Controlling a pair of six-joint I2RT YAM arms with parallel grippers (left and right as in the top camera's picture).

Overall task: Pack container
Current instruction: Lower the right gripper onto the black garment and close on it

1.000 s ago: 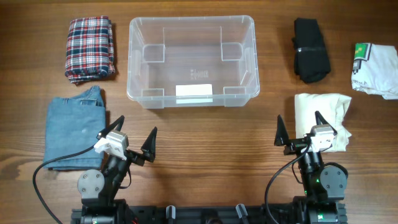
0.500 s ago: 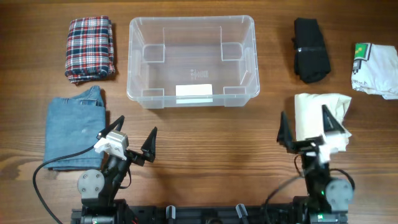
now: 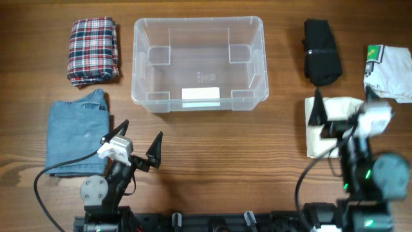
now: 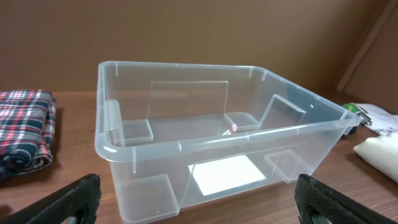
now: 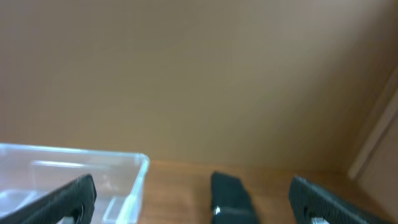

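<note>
The clear container (image 3: pixel 134 64) stands empty at the back middle of the table, a white label on its near wall. In the left wrist view the container (image 4: pixel 217 140) fills the frame just beyond my open left gripper (image 4: pixel 196 205). Overhead, my left gripper (image 3: pixel 140 131) hovers well above the table near the front edge, nothing between its fingers. My right gripper (image 3: pixel 342 106) is raised and blurred above the cream folded garment (image 3: pixel 322 136), wide open and empty. Its wrist view shows the gripper (image 5: pixel 196 202) open, with the container's corner (image 5: pixel 127 165) at left and a black garment (image 5: pixel 230 193) ahead.
A plaid folded garment (image 3: pixel 94 50) lies left of the container and folded denim (image 3: pixel 74 135) in front of that. A black garment (image 3: pixel 322 51) and a white one with green print (image 3: pixel 389 74) lie at the back right. The plaid garment (image 4: pixel 25 130) shows at left in the left wrist view.
My right arm has risen and swung forward and to the right, over the cream garment. The left arm and all garments have stayed put.
</note>
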